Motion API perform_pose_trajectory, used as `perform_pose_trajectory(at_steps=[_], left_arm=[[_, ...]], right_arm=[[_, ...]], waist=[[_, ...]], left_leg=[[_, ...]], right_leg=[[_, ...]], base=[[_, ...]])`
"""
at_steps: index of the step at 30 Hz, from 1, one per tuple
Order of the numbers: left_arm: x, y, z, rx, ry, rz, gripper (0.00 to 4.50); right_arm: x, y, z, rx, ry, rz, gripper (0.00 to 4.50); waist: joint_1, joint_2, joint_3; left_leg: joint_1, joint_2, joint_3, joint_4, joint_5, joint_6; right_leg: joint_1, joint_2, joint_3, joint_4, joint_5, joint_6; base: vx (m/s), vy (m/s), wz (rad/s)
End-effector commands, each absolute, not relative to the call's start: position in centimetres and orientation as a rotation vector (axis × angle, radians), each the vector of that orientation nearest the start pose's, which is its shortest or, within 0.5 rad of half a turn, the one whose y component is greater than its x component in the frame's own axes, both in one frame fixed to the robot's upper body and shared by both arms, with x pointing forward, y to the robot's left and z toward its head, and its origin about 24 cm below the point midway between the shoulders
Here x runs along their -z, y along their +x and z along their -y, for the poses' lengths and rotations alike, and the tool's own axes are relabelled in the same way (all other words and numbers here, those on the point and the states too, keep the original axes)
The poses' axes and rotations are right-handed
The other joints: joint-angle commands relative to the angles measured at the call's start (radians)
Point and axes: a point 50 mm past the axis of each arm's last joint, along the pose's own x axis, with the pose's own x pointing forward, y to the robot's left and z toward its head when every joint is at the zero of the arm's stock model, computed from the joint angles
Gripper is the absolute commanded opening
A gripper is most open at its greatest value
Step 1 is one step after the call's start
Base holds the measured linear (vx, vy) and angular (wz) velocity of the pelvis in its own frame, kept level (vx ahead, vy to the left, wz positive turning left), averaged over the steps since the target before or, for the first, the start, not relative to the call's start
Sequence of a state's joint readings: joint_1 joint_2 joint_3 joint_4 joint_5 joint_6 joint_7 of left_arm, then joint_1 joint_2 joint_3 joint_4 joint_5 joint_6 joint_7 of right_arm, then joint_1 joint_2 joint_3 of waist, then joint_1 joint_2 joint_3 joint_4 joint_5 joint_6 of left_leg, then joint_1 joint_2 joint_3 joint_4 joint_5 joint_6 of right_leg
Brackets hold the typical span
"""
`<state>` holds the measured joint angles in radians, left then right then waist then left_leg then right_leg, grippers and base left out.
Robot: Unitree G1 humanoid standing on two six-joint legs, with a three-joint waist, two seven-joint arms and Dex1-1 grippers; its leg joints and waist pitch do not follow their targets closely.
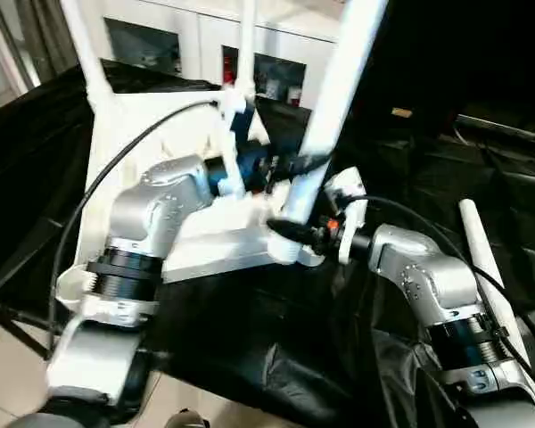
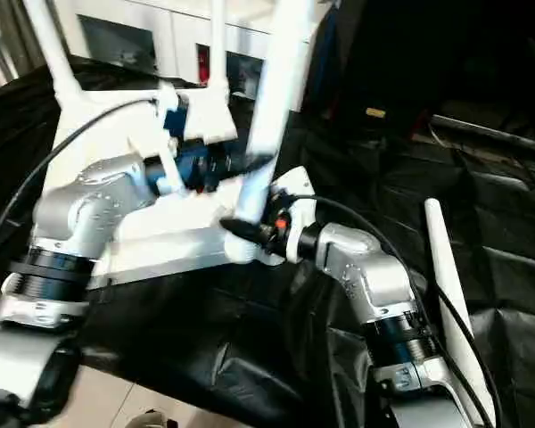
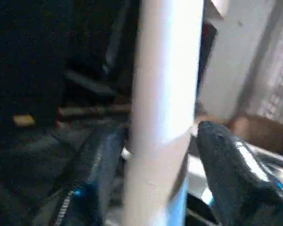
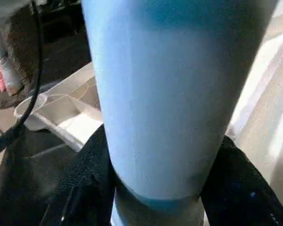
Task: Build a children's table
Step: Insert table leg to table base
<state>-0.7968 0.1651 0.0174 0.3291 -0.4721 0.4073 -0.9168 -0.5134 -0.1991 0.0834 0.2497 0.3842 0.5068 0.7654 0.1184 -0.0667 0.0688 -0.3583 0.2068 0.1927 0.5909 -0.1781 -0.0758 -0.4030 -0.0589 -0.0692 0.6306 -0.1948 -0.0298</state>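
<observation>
White plastic tabletop [image 1: 205, 236] is lying upside down on a black cloth [image 1: 276, 357] that is covering the work surface, its ribbed underside facing up. Two legs are already standing in the far corner sockets: one far leg [image 1: 85, 53] at the far left corner, another far leg [image 1: 246, 45] at the far right corner. A third leg [image 1: 334, 98] is being held, tilted, by the near right corner socket [image 2: 236, 245], not yet in it, with both hands working at its lower end. The left hand [image 1: 281, 169] is reaching across the tabletop; in the left wrist view its fingers [image 3: 92, 174] are standing on either side of this leg, close beside it, and whether they are pressing on it cannot be told. The right hand [image 2: 250, 230] is gripping the same leg just above its lower end, its fingers [image 4: 85, 183] lying against both sides of the tube. A fourth leg [image 1: 483, 267] is lying loose on the cloth at the right, beside the right forearm. A white cabinet [image 1: 196, 36] with glass doors is standing behind the tabletop.
</observation>
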Motion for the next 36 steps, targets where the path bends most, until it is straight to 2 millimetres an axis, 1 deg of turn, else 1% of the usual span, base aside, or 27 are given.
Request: perform_pose_trajectory(at_steps=[1, 2, 5, 8, 10, 12, 13, 14, 15, 16, 18, 19, 20, 21, 22, 23, 24, 25, 26, 27, 28, 29, 30, 32, 34, 35, 36], left_arm=[[-19.5, 34.8, -8.2, 1.140, -0.235, 0.211, 3.07], [-19.6, 34.7, -8.1, 1.136, -0.274, 0.241, 3.07], [-19.3, 34.6, -8.1, 1.091, -0.349, 0.277, 3.07], [-19.1, 34.8, -8.4, 1.054, -0.375, 0.305, 3.07], [-18.8, 35.0, -8.9, 1.035, -0.376, 0.292, 3.07], [-18.1, 35.4, -9.4, 1.011, -0.292, 0.251, 3.07], [-17.4, 35.7, -9.8, 0.986, -0.202, 0.197, 3.07], [-16.7, 35.9, -10.2, 0.964, -0.100, 0.151, 3.07], [-15.8, 36.0, -10.7, 0.955, 0.006, 0.094, 3.07], [-14.9, 35.9, -11.0, 0.966, 0.102, 0.037, 3.07], [-13.2, 35.2, -11.2, 1.045, 0.272, -0.050, 3.07], [-12.7, 35.0, -11.3, 1.075, 0.310, -0.073, 3.07], [-12.1, 34.6, -11.3, 1.114, 0.325, -0.106, 3.07], [-11.7, 34.3, -11.2, 1.144, 0.330, -0.132, 3.07], [-11.6, 34.2, -11.2, 1.154, 0.332, -0.142, 3.07], [-10.7, 33.6, -11.2, 1.209, 0.350, -0.197, 3.07], [-10.4, 33.4, -11.1, 1.225, 0.357, -0.220, 3.07], [-9.7, 33.4, -11.1, 1.215, 0.374, -0.270, 3.07], [-9.6, 33.4, -11.1, 1.209, 0.380, -0.283, 3.07], [-8.9, 33.4, -11.3, 1.196, 0.419, -0.333, 3.07], [-8.7, 33.5, -11.4, 1.193, 0.429, -0.344, 3.07], [-8.3, 33.5, -11.5, 1.188, 0.439, -0.366, 3.07], [-8.2, 33.6, -11.5, 1.182, 0.442, -0.369, 2.90], [-8.1, 33.9, -11.8, 1.153, 0.449, -0.392, 2.73], [-8.0, 34.1, -12.2, 1.128, 0.459, -0.416, 2.69], [-7.9, 34.1, -12.6, 1.110, 0.461, -0.450, 2.69], [-7.9, 34.1, -12.6, 1.110, 0.461, -0.451, 2.38]], right_arm=[[-10.7, 32.8, 10.8, -0.928, 0.227, -0.157, 1.93], [-10.9, 33.0, 10.9, -0.911, 0.238, -0.140, 1.93], [-11.3, 33.4, 11.1, -0.861, 0.276, -0.101, 1.93], [-11.5, 33.8, 11.5, -0.812, 0.301, -0.074, 1.93], [-11.4, 34.2, 12.2, -0.746, 0.292, -0.072, 1.93], [-11.0, 34.6, 13.0, -0.676, 0.254, -0.083, 1.93], [-10.5, 34.8, 13.7, -0.631, 0.200, -0.103, 1.93], [-10.1, 34.9, 14.2, -0.604, 0.154, -0.119, 1.93], [-9.8, 35.0, 14.7, -0.588, 0.110, -0.131, 1.93], [-9.6, 34.9, 15.1, -0.580, 0.084, -0.138, 1.93], [-9.4, 34.8, 15.4, -0.584, 0.084, -0.147, 1.93], [-9.4, 34.8, 15.4, -0.586, 0.089, -0.149, 1.93], [-9.4, 34.7, 15.4, -0.590, 0.089, -0.150, 1.93], [-9.4, 34.6, 15.3, -0.600, 0.084, -0.152, 1.93], [-9.4, 34.6, 15.2, -0.603, 0.082, -0.153, 1.93], [-9.3, 34.5, 15.0, -0.621, 0.069, -0.155, 1.93], [-9.2, 34.4, 14.9, -0.630, 0.064, -0.157, 1.93], [-9.1, 34.3, 14.6, -0.641, 0.061, -0.158, 1.93], [-9.1, 34.2, 14.6, -0.643, 0.062, -0.159, 1.93], [-8.9, 34.1, 14.3, -0.652, 0.066, -0.164, 1.93], [-8.8, 34.1, 14.1, -0.660, 0.061, -0.168, 1.93], [-8.6, 33.9, 13.7, -0.681, 0.046, -0.173, 1.93], [-8.6, 33.8, 13.6, -0.688, 0.040, -0.174, 1.93], [-8.6, 33.8, 13.4, -0.694, 0.044, -0.172, 1.93], [-8.6, 33.8, 13.2, -0.698, 0.046, -0.173, 1.93], [-8.6, 33.8, 13.1, -0.704, 0.037, -0.174, 1.93], [-8.6, 33.8, 13.1, -0.704, 0.037, -0.174, 1.93]], waist=[[0.005, 0.006, -0.081], [0.005, 0.008, -0.080], [0.005, 0.006, -0.081], [0.004, 0.005, -0.081], [0.003, 0.007, -0.081], [-0.001, 0.008, -0.080], [-0.002, 0.008, -0.080], [-0.003, 0.008, -0.081], [-0.003, 0.009, -0.080], [-0.002, 0.005, -0.082], [-0.002, 0.006, -0.081], [-0.003, 0.006, -0.081], [-0.002, 0.011, -0.082], [-0.004, 0.011, -0.082], [-0.002, 0.013, -0.083], [-0.003, 0.011, -0.081], [-0.002, 0.013, -0.081], [-0.003, 0.014, -0.080], [-0.004, 0.014, -0.080], [-0.005, 0.019, -0.078], [-0.005, 0.016, -0.076], [-0.005, 0.018, -0.077], [-0.005, 0.017, -0.077], [-0.005, 0.018, -0.079], [-0.005, 0.020, -0.081], [-0.005, 0.017, -0.081], [-0.004, 0.019, -0.081]], left_leg=[[0.005, 0.025, -0.015, -0.057, -0.104, -0.009], [0.005, 0.025, -0.016, -0.057, -0.102, -0.010], [0.005, 0.024, -0.015, -0.055, -0.102, -0.008], [0.006, 0.025, -0.014, -0.056, -0.100, 0.002], [0.006, 0.023, -0.014, -0.057, -0.095, 0.000], [0.007, 0.022, -0.014, -0.058, -0.100, -0.009], [0.007, 0.021, -0.014, -0.058, -0.102, -0.014], [0.010, 0.022, -0.015, -0.058, -0.100, -0.018], [0.010, 0.021, -0.014, -0.059, -0.097, -0.022], [0.010, 0.022, -0.015, -0.059, -0.090, -0.023], [0.010, 0.024, -0.016, -0.060, -0.088, -0.016], [0.009, 0.025, -0.016, -0.061, -0.080, -0.012], [0.010, 0.025, -0.016, -0.060, -0.079, -0.013], [0.011, 0.026, -0.014, -0.059, -0.080, -0.013], [0.012, 0.026, -0.014, -0.059, -0.080, -0.014], [0.011, 0.027, -0.013, -0.060, -0.083, -0.012], [0.012, 0.028, -0.013, -0.060, -0.101, -0.013], [0.012, 0.028, -0.013, -0.060, -0.106, -0.014], [0.013, 0.027, -0.013, -0.061, -0.120, -0.017], [0.012, 0.027, -0.014, -0.062, -0.139, -0.021], [0.012, 0.027, -0.014, -0.063, -0.147, -0.023], [0.012, 0.026, -0.015, -0.063, -0.155, -0.027], [0.012, 0.025, -0.015, -0.063, -0.157, -0.028], [0.013, 0.027, -0.017, -0.064, -0.154, -0.033], [0.013, 0.026, -0.017, -0.062, -0.143, -0.032], [0.012, 0.026, -0.016, -0.062, -0.138, -0.029], [0.012, 0.026, -0.016, -0.062, -0.137, -0.028]], right_leg=[[0.068, -0.085, 0.055, -0.068, -0.081, -0.179], [0.066, -0.085, 0.054, -0.067, -0.073, -0.183], [0.066, -0.086, 0.054, -0.065, -0.069, -0.193], [0.066, -0.083, 0.054, -0.067, -0.064, -0.188], [0.065, -0.082, 0.054, -0.066, -0.065, -0.184], [0.063, -0.079, 0.054, -0.070, -0.085, -0.166], [0.063, -0.078, 0.053, -0.069, -0.092, -0.162], [0.062, -0.079, 0.054, -0.069, -0.095, -0.150], [0.063, -0.077, 0.055, -0.069, -0.100, -0.134], [0.063, -0.077, 0.055, -0.068, -0.092, -0.127], [0.062, -0.079, 0.056, -0.066, -0.091, -0.121], [0.063, -0.082, 0.057, -0.064, -0.080, -0.127], [0.061, -0.083, 0.057, -0.062, -0.071, -0.135], [0.060, -0.082, 0.057, -0.060, -0.054, -0.154], [0.060, -0.083, 0.057, -0.058, -0.044, -0.163], [0.060, -0.084, 0.056, -0.058, -0.038, -0.179], [0.059, -0.084, 0.057, -0.060, -0.046, -0.186], [0.059, -0.084, 0.057, -0.060, -0.050, -0.187], [0.059, -0.083, 0.057, -0.062, -0.064, -0.187], [0.059, -0.084, 0.057, -0.067, -0.093, -0.182], [0.059, -0.084, 0.057, -0.070, -0.110, -0.177], [0.059, -0.084, 0.057, -0.073, -0.134, -0.168], [0.059, -0.084, 0.057, -0.073, -0.140, -0.165], [0.059, -0.084, 0.057, -0.071, -0.128, -0.167], [0.058, -0.083, 0.057, -0.066, -0.096, -0.176], [0.060, -0.083, 0.057, -0.065, -0.082, -0.183], [0.059, -0.083, 0.057, -0.064, -0.077, -0.186]], base=[[0.000, 0.000, 0.00], [0.000, 0.000, 0.00], [0.000, 0.000, 0.00], [0.000, 0.000, 0.00], [0.000, 0.000, 0.00], [0.000, 0.000, 0.00], [0.000, 0.000, 0.00], [0.000, 0.000, 0.00], [0.000, 0.000, 0.00], [0.000, 0.000, 0.00], [0.000, 0.000, 0.00], [0.000, 0.000, 0.00], [0.000, 0.000, 0.00], [0.000, 0.000, 0.00], [0.000, 0.000, 0.00], [0.000, 0.000, 0.00], [0.000, 0.000, 0.00], [0.000, 0.000, 0.00], [0.000, 0.000, 0.00], [0.000, 0.000, 0.00], [0.000, 0.000, 0.00], [0.000, 0.000, 0.00], [0.000, 0.000, 0.00], [0.000, 0.000, 0.00], [0.000, 0.000, 0.00], [0.000, 0.000, 0.00], [0.000, 0.000, 0.00]])
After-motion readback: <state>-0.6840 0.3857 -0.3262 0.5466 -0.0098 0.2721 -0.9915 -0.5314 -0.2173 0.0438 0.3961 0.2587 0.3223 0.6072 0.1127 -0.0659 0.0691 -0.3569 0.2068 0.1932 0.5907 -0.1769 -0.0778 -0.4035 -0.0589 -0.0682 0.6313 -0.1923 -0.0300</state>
